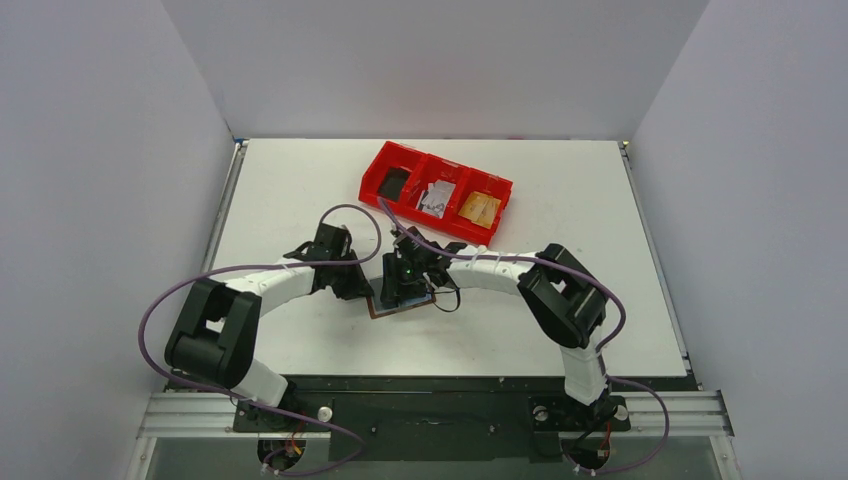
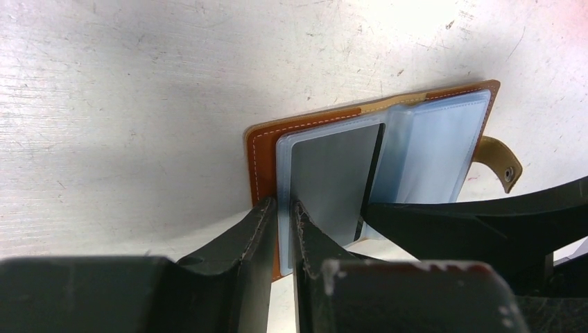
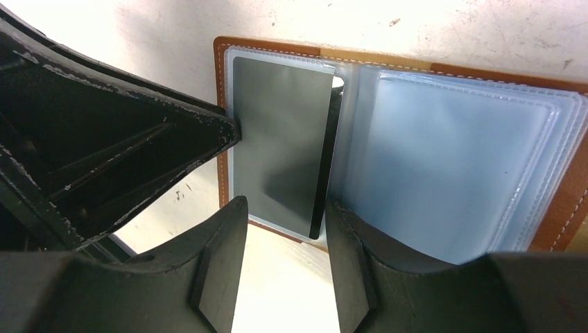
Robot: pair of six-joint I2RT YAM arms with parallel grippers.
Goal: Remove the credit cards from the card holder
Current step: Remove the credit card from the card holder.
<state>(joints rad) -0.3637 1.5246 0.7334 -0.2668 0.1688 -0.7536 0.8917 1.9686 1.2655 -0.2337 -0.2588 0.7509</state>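
From above, the left arm [image 1: 270,283] and right arm [image 1: 490,268] meet mid-bench [image 1: 300,180] over the open card holder [image 1: 392,311], hiding most of it; behind sits a red tray [image 1: 370,180], a tan card [image 1: 480,208] in its right compartment; from the left wrist, the left tool [image 2: 282,208] has its tips nearly together astride the card holder's left edge, gripping or not I cannot tell; from the right wrist, the right tool [image 3: 284,222] stands spread over a dark card [image 3: 281,139] in a clear sleeve [image 3: 451,152].

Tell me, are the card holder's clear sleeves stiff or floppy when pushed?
Probably floppy: the clear sleeves look thin and bowed. Likely slippery, as they shine. The dark card inside one probably stiffens that sleeve.
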